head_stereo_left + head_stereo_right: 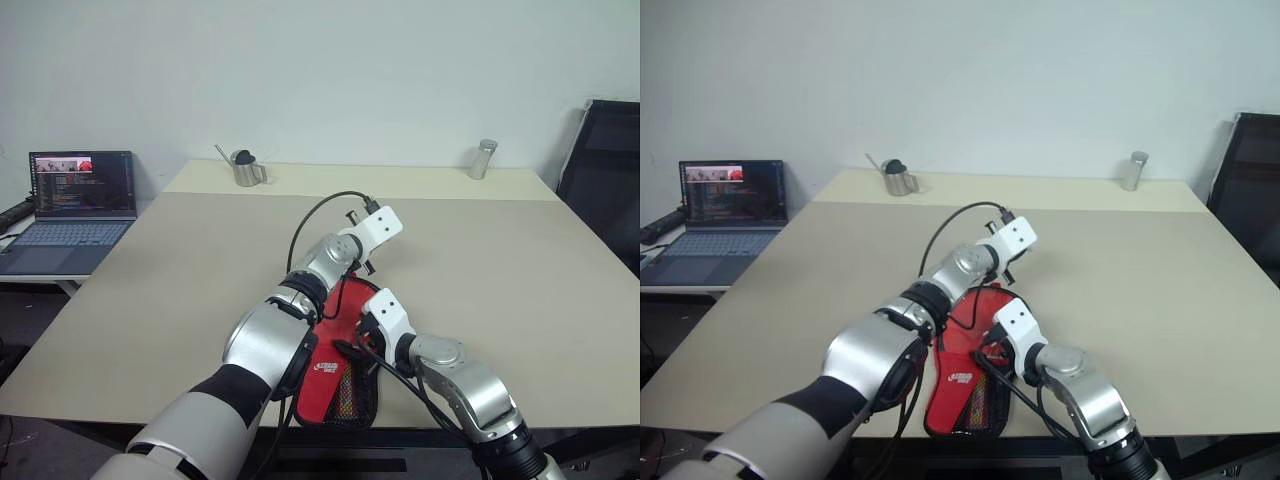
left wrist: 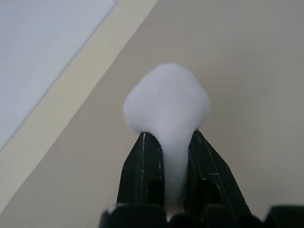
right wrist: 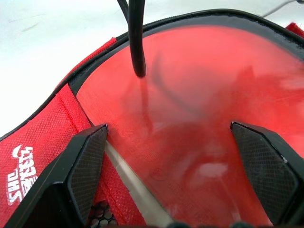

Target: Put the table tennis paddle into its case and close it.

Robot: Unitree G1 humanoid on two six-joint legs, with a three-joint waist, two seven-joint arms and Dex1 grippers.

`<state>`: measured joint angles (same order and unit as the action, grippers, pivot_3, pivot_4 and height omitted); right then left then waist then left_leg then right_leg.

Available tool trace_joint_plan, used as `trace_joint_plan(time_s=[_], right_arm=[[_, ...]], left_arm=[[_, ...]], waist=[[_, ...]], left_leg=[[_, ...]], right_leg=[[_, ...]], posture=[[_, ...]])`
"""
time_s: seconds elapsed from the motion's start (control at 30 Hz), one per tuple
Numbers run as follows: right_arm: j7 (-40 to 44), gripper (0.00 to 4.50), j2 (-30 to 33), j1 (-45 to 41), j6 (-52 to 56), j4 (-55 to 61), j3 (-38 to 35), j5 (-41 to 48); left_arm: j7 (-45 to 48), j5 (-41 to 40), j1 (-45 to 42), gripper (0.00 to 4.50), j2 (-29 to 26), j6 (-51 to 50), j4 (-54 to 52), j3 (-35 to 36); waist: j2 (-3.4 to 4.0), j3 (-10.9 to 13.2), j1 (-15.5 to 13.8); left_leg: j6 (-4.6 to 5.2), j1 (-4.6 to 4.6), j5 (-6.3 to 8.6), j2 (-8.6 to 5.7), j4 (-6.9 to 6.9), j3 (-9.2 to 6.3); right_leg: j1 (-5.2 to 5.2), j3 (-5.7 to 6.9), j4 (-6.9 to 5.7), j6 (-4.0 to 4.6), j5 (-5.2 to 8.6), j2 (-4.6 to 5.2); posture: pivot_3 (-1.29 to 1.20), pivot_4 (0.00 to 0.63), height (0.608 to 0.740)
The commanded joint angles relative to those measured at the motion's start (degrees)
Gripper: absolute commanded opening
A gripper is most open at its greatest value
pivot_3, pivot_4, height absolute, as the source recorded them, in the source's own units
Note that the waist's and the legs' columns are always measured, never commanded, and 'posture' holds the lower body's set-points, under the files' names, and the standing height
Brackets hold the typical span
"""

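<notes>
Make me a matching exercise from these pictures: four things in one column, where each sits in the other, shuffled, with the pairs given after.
Things:
1. laptop
2. spouted metal can
3. metal cylinder
4. case

Places:
A. far edge of the table, toward the robot's right
B. near edge of the table
C. on a separate desk left of the table
D. far edge of the table, toward the robot's left

Pairs: 1-C, 2-D, 3-A, 4-B
</notes>
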<state>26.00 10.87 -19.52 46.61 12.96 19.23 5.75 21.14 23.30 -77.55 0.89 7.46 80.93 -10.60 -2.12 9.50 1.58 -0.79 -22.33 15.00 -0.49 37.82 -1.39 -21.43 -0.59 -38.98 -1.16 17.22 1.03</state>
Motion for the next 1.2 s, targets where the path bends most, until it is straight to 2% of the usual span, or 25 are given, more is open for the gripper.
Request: trace_joint_plan(time_s=[0.03, 0.23, 0.6, 0.77, 0.93, 1.1, 1.2], right_arm=[[0.3, 4.50, 0.9, 3.6, 6.0, -5.1, 2.4, 0.2], [0.0, 4.50, 0.5, 3.3, 5.6, -5.6, 2.4, 0.2], [0.3, 4.50, 0.1, 2.0, 4.6, -7.4, 2.1, 0.0], [0.8, 4.50, 0.4, 0.7, 3.9, -8.8, 1.6, -0.1], [1.4, 4.50, 0.5, -0.5, 3.4, -10.1, 1.3, -0.2], [1.9, 4.50, 0.6, -0.8, 2.7, -11.0, 1.1, -0.3], [2.4, 4.50, 0.9, -1.0, 2.3, -11.6, 0.9, -0.3]], left_arm=[[5.2, 1.3, 2.0, 0.20, 1.4, 2.2, -1.9, -2.0], [9.7, 2.7, 5.9, 0.20, 1.1, 2.0, -2.1, -4.4], [4.6, 0.3, 4.2, 4.00, -2.0, 2.0, -2.8, -1.4], [3.3, -5.0, 2.6, 4.00, -5.5, -0.5, -3.1, 4.7], [10.3, -12.0, 1.7, 4.00, -10.1, -2.9, -4.1, 11.4], [16.2, -16.3, 2.6, 4.00, -18.0, -4.9, -5.7, 15.3], [23.9, -19.8, 5.0, 4.00, -22.5, -6.7, -7.5, 17.5]], waist=[[0.05, 0.0, 0.0], [0.09, -0.1, 0.1], [0.15, -0.1, 0.2], [0.15, -0.1, 0.3], [0.15, -0.1, 0.3], [0.16, -0.1, 0.4], [0.19, -0.1, 0.5]], left_leg=[[0.00, 0.00, 0.00, 0.00, 0.00, 0.00], [0.00, 0.00, 0.00, 0.00, 0.00, 0.00], [0.01, 0.03, 0.00, 0.01, 0.00, 0.00], [0.01, 0.10, -0.01, 0.03, 0.01, -0.01], [0.01, 0.24, -0.01, 0.03, 0.02, 0.02], [0.00, 0.27, -0.01, 0.05, 0.02, 0.02], [0.01, 0.28, -0.01, 0.05, 0.01, 0.02]], right_leg=[[0.00, 0.00, 0.00, 0.00, 0.00, 0.00], [-0.01, -0.01, -0.01, 0.00, 0.00, 0.00], [0.01, -0.01, -0.02, -0.01, 0.01, 0.00], [0.03, 0.00, -0.07, -0.05, 0.02, -0.01], [0.11, 0.00, -0.09, -0.07, 0.00, -0.01], [0.11, 0.00, -0.11, -0.04, -0.03, -0.02], [0.10, -0.01, -0.12, -0.03, -0.03, -0.02]], posture=[[0.00, 0.150, 0.740], [0.00, 0.150, 0.740], [0.00, 0.150, 0.740], [0.00, 0.150, 0.740], [0.00, 0.150, 0.740], [0.00, 0.150, 0.740], [0.00, 0.150, 0.740]])
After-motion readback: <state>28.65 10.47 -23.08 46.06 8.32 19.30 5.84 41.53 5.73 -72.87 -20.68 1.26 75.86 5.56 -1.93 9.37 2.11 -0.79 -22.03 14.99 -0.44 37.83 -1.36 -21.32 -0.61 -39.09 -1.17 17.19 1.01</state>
